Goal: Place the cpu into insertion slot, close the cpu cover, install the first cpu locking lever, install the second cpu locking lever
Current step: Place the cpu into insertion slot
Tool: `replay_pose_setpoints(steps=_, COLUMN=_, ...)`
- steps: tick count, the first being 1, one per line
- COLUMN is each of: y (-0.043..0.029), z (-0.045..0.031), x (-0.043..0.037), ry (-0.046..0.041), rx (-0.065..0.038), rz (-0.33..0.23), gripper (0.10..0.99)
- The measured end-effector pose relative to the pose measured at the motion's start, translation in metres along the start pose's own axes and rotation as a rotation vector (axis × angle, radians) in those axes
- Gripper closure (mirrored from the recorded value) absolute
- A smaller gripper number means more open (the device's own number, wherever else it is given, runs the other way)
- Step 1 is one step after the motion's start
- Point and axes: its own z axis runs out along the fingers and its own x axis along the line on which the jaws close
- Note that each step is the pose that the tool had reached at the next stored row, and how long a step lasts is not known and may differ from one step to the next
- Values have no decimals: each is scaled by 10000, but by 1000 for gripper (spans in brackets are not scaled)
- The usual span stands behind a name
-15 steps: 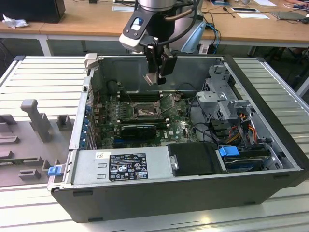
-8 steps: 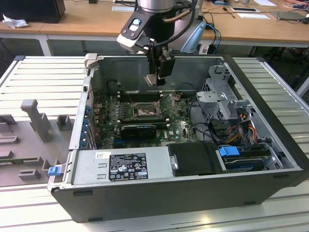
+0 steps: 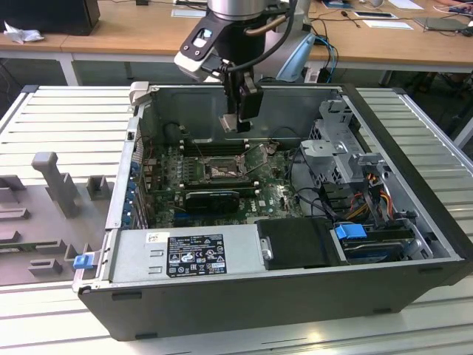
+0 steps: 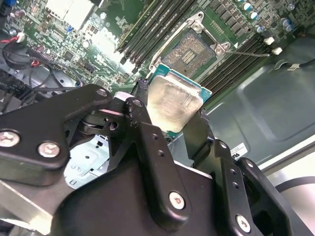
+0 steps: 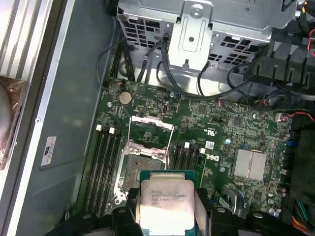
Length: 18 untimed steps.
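Note:
The cpu [image 4: 173,101], a thin silvery square on a green base, sits between my gripper's [image 4: 172,107] black fingers [image 4: 141,96], which are shut on its two opposite edges. In the first wrist view the cpu [image 5: 165,200] hangs just short of the insertion slot [image 5: 141,164], whose dark grey centre is bare. The cpu cover [image 5: 151,125], a silvery frame, is swung open off the far side of the slot. In the exterior view my gripper [image 3: 236,124] hovers inside the open computer case, well above the insertion slot [image 3: 222,171].
Long black memory slots [image 5: 104,162] flank the socket on both sides. A metal drive cage [image 5: 197,29] with cables, a black card [image 3: 212,198] and the power supply [image 3: 196,255] surround the board. The case walls [image 3: 244,103] stand close behind the gripper.

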Motion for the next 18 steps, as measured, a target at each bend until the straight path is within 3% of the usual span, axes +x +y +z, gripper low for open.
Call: replay_pose_setpoints(steps=18, y=-10, z=87, x=-1, ry=-67, rx=-10, rz=734, gripper=557)
